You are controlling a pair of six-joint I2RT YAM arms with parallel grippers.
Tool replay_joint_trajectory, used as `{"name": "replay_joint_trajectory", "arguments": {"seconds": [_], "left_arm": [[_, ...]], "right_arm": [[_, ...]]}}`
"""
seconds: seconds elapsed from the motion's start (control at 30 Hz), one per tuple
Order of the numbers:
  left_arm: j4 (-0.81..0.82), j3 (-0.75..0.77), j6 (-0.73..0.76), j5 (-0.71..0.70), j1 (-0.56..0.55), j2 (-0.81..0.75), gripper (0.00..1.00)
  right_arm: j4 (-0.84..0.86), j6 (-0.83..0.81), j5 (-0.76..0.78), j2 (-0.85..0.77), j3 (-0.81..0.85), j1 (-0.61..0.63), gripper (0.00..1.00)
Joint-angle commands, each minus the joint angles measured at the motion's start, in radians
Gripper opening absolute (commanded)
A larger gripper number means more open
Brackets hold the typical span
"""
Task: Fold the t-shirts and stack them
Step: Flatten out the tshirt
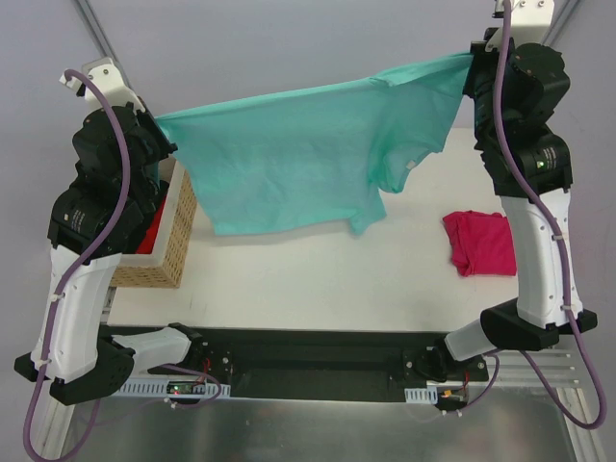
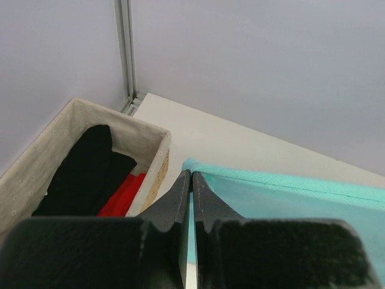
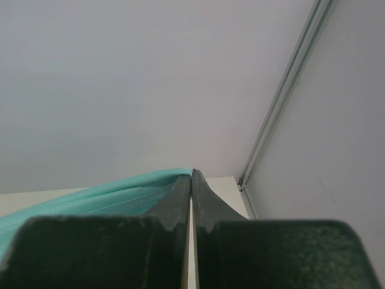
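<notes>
A teal-mint t-shirt (image 1: 308,154) hangs spread in the air between my two arms, its lower edge drooping toward the white table (image 1: 308,269). My left gripper (image 2: 192,173) is shut on the teal t-shirt's (image 2: 289,192) left corner, high beside the basket. My right gripper (image 3: 192,173) is shut on the other corner of the teal t-shirt (image 3: 108,198), up at the back right. A magenta-pink t-shirt (image 1: 478,241) lies folded on the table at the right, next to the right arm.
A wicker basket with a cloth liner (image 1: 168,241) stands at the table's left edge; in the left wrist view the basket (image 2: 66,129) holds black and red cloth. Grey walls and a metal frame post (image 2: 126,54) close in the back.
</notes>
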Motion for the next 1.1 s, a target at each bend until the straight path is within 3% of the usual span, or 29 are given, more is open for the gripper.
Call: {"name": "replay_joint_trajectory", "arguments": {"seconds": [0.0,0.53,1.07], "left_arm": [[0.018,0.049,0.074,-0.069,0.019,-0.029,0.0],[0.021,-0.014,0.094,-0.056,0.019,-0.122,0.0],[0.013,-0.103,0.12,-0.094,0.019,-0.127,0.0]], "right_arm": [[0.134,-0.115,0.141,-0.085,-0.008,0.014,0.01],[0.245,-0.205,0.259,-0.203,-0.175,0.146,0.01],[0.47,-0.422,0.42,-0.203,-0.295,0.243,0.01]]}}
